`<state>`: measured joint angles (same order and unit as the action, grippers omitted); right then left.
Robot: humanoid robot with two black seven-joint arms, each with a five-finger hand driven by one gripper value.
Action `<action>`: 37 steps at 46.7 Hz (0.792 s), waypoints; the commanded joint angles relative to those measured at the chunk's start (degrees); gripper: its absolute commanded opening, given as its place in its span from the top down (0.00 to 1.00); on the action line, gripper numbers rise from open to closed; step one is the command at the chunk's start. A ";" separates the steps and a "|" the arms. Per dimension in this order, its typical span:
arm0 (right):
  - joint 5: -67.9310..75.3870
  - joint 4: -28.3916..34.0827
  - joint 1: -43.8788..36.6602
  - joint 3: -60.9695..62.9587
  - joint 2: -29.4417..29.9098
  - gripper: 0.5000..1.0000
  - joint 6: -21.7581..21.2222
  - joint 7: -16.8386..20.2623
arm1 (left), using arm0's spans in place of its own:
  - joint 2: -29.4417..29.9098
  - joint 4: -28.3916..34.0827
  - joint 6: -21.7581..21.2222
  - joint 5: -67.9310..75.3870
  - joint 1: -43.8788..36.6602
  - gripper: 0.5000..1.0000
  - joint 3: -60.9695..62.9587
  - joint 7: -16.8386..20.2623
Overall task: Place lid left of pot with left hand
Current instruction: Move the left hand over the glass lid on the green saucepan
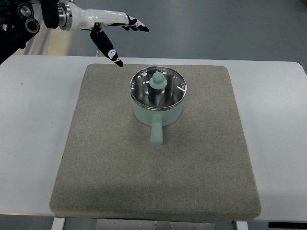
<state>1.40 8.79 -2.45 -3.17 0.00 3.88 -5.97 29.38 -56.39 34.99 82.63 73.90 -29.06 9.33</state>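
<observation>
White table (38, 134), one mat (105, 167): one pot (157, 112), lid (158, 86) seemingly on; left hand (108, 28) fingers spread.

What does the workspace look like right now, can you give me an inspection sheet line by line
Surface: white table with a grey-brown felt mat on it.
Job's things: pale green pot with a side handle stands on the mat; its glass lid with green knob is on the pot.
Clutter: nothing seen.
Grippers: left hand, white with black fingertips, open, in the air up-left of the pot, touching nothing; right hand not in view.
Cables: nothing seen.
Surroundings: grey floor beyond the table.
</observation>
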 commanded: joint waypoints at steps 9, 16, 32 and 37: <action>0.00 0.00 -0.01 0.00 0.00 0.16 -0.01 0.00 | -3.98 -0.12 0.01 1.48 3.27 0.04 4.36 -0.02; 0.00 0.00 -0.01 0.00 0.00 0.16 -0.01 0.00 | -5.47 -0.03 0.01 3.15 5.29 0.05 8.84 -0.02; 0.00 0.00 -0.01 0.00 0.00 0.16 -0.01 0.00 | -10.92 0.06 0.01 7.02 6.26 0.05 10.95 -0.37; 0.00 0.00 -0.01 0.00 0.00 0.16 -0.01 0.00 | -12.33 0.85 0.01 11.40 6.35 0.06 11.66 -0.81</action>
<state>1.40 8.79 -2.46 -3.17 0.00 3.90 -5.98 17.94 -55.99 35.00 91.18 80.25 -17.61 8.86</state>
